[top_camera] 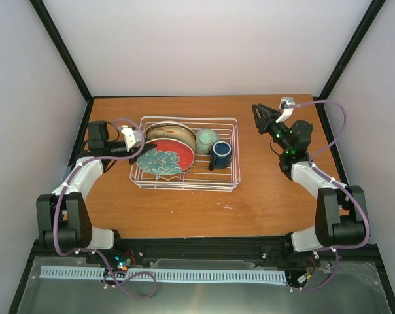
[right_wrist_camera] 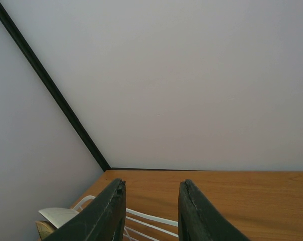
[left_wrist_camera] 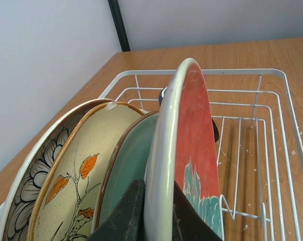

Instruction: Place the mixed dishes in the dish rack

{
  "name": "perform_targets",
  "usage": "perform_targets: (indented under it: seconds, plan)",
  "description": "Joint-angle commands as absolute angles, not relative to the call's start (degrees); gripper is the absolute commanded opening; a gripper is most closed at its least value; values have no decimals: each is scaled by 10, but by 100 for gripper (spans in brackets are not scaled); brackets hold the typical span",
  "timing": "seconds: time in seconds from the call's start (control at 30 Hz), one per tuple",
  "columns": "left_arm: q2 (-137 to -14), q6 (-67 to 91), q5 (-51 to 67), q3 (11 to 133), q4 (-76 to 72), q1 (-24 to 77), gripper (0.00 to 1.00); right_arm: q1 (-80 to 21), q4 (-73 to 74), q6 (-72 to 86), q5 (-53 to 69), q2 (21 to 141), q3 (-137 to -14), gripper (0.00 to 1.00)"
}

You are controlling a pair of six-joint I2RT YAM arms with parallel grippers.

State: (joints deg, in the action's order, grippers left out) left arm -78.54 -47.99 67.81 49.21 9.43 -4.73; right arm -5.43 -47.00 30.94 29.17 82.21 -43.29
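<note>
The rack (top_camera: 184, 182) sits on the bench (top_camera: 263, 196), left of centre. At its left end the left hand (top_camera: 138, 149) is clamped on the rim of the red plate (left_wrist_camera: 194, 140), with a dark finger (left_wrist_camera: 124, 216) on each face. This plate stands on edge inside the rack, leaning, and its red face with a teal motif is turned toward the arms' side.

Three more plates stand on edge close behind it. First is a teal plate (left_wrist_camera: 131, 165), then a cream plate (left_wrist_camera: 76, 175) with orange leaves. Last is a plate (left_wrist_camera: 26, 196) with petals, nearest the rack's far wire.

In the right half of the rack is the blue mug (top_camera: 221, 154). The pale-green cup (top_camera: 206, 137) is just beyond it.

Farther back, the right hand (right_wrist_camera: 152, 185) hangs raised over bare bench, right of the rack. Its fingers (right_wrist_camera: 104, 216) are apart with nothing between them. Its camera shows a bit of white wire low down, the bench top and the grey wall (right_wrist_camera: 191, 90) beyond.
</note>
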Motion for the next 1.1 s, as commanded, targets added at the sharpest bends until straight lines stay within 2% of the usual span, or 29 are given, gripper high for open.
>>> perform_targets:
  seconds: [0.0,0.1,0.17,0.63,0.9,1.0,1.07]
  plan:
    - [-774,-471,680,488,14,-49,11,-51,-496,314,296,823,-430,28]
    - [-775,-471,667,479,17,-47,15,-51,-500,317,298,825,-430,27]
    - [-776,-473,657,475,20,-44,24,-51,-502,318,300,825,-430,27]
    - [-763,-451,614,475,13,-27,44,-51,-512,321,300,827,-421,28]
    - [-689,-379,576,512,-39,-27,55,-51,-480,301,288,831,-424,31]
    - [-657,-359,575,556,-37,-27,70,-51,-471,294,282,837,-427,33]
    - [-641,-340,574,587,-35,-27,98,-51,-462,292,275,842,-429,34]
